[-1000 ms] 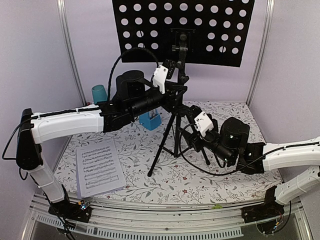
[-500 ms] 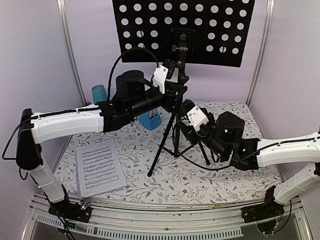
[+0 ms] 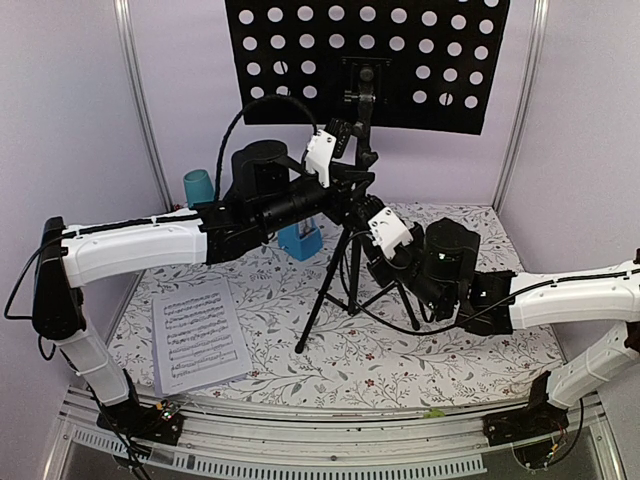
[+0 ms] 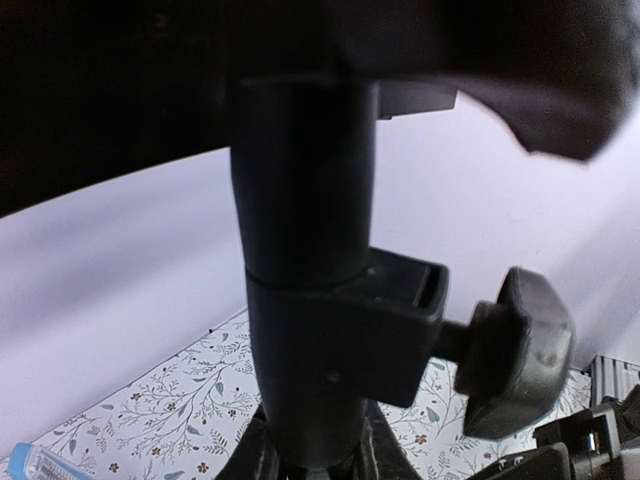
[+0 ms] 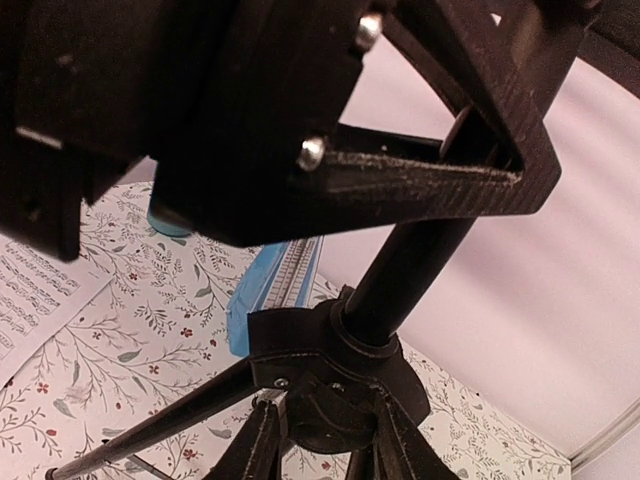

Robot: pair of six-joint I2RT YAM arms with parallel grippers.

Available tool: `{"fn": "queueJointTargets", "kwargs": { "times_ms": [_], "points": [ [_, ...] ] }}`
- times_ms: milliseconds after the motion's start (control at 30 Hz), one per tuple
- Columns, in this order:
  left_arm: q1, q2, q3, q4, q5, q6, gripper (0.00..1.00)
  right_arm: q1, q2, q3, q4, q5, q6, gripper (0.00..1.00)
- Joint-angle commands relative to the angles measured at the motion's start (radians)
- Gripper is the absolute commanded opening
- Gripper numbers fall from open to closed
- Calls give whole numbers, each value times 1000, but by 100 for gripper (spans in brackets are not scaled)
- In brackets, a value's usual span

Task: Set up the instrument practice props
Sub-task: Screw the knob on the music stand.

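Stand adjustment, by my read: music stand (image 3: 352,262) is standing mid-table, tray (image 3: 420,60) up top. L gripper (image 3: 350,190) is pinching the pole near the clamp knob (image 4: 515,350). R gripper (image 3: 363,222) is sitting at the pole lower down, above the tripod hub (image 5: 330,370); can't tell if its fingers are pinching or just flanking.

R should be gripping square w/ L steadying, no sideways pull or the legs may tip.

Sheet-music page (image 3: 198,335) is lying front-left, metronome (image 3: 300,240) behind the L arm, teal cup (image 3: 198,187) back-left. Arms are crowding each other at the pole.
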Motion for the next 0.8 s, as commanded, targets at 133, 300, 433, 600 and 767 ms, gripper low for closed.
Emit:
{"fn": "queueJointTargets", "kwargs": {
  "times_ms": [133, 300, 433, 600, 767],
  "points": [
    [4, 16, 7, 15, 9, 84, 0, 4, 15, 92, -172, 57, 224, 16],
    [4, 17, 2, 22, 8, 80, 0, 5, 17, 149, -302, -40, 606, 1],
    [4, 20, 0, 26, 19, 75, 0, 5, 25, 147, -317, -122, 917, 0],
    [3, 25, -1, 26, 24, 74, 0, 5, -12, 70, -173, -204, 1194, 0],
    [2, 25, -3, 33, 26, 69, 0, 5, -56, 14, -43, -214, 1360, 0]
  ]
}}
